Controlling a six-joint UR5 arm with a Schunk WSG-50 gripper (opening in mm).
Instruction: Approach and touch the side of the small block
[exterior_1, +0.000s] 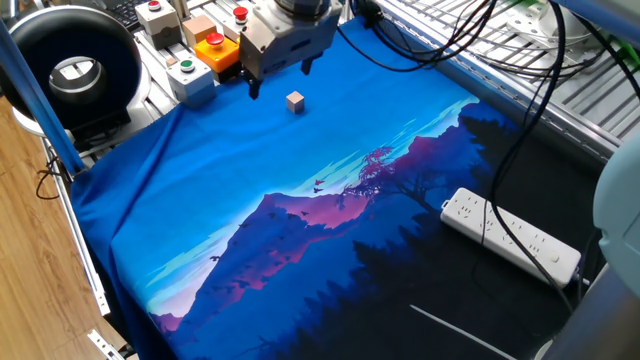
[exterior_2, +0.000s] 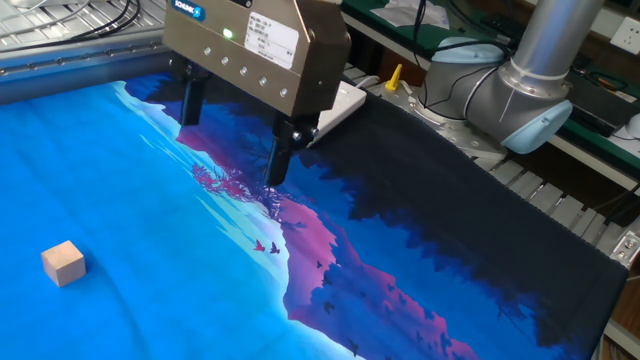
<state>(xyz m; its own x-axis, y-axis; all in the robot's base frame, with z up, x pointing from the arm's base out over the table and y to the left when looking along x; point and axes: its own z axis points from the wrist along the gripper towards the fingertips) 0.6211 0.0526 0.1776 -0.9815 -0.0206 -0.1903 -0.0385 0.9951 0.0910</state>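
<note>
Nearest the one fixed camera lay the dark foot of the printed cloth (exterior_1: 300, 250), a mountain scene in purple and blue spread across the table, with a white power strip (exterior_1: 510, 236) lying on its black corner and a cable running away from it. Farther up, on the plain blue sky part of the cloth, sat the small block (exterior_1: 294, 100), a tiny light-tan cube resting flat with nothing touching it; in the other fixed view it showed at the lower left (exterior_2: 63, 263), alone on the blue. Just behind and a little to the left of it in the one fixed view hung the gripper (exterior_1: 278, 78), its two dark fingers (exterior_2: 279, 155) pointing down and standing well apart, with nothing between them. The fingertips were above the cloth and clear of the block, a gap showing between them and the cube in both views. Beyond the gripper, off the cloth edge, stood the button boxes (exterior_1: 195, 50) with red, green and orange caps, and at the far left a black round fixture (exterior_1: 72, 65). The grey arm joint (exterior_2: 520, 80) stood at the table's far side in the other fixed view.
</note>
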